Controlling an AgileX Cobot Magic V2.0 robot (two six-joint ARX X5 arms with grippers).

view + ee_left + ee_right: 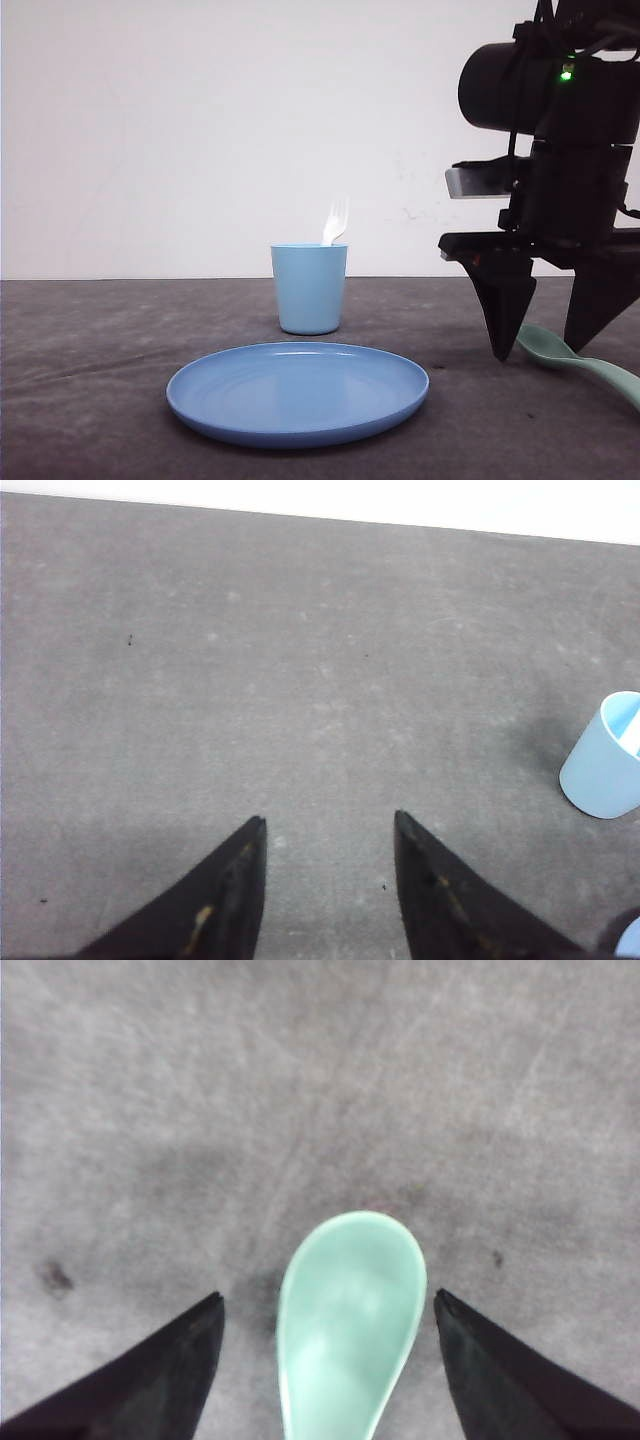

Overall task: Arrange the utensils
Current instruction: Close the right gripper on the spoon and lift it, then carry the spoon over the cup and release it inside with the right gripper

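Where frame ends, spoon [350, 1320] handle cut off.

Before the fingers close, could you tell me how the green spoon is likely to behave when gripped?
The spoon looks like thin plastic, so probably light and fairly stiff. Its glossy, rounded bowl may slip between the right gripper's open fingers. Lying on the table, it could skid or pivot if touched off-centre.

Even, bright indoor light with soft, faint shadows. The white wall [200, 130] behind is nearly blown out, and the fork [336, 222] in the cup [309, 288] blurs into it. The blue plate [298, 392] carries a mild sheen. Wrist views look soft and grainy; the grey surface [300, 680] shows dim shadow patches.
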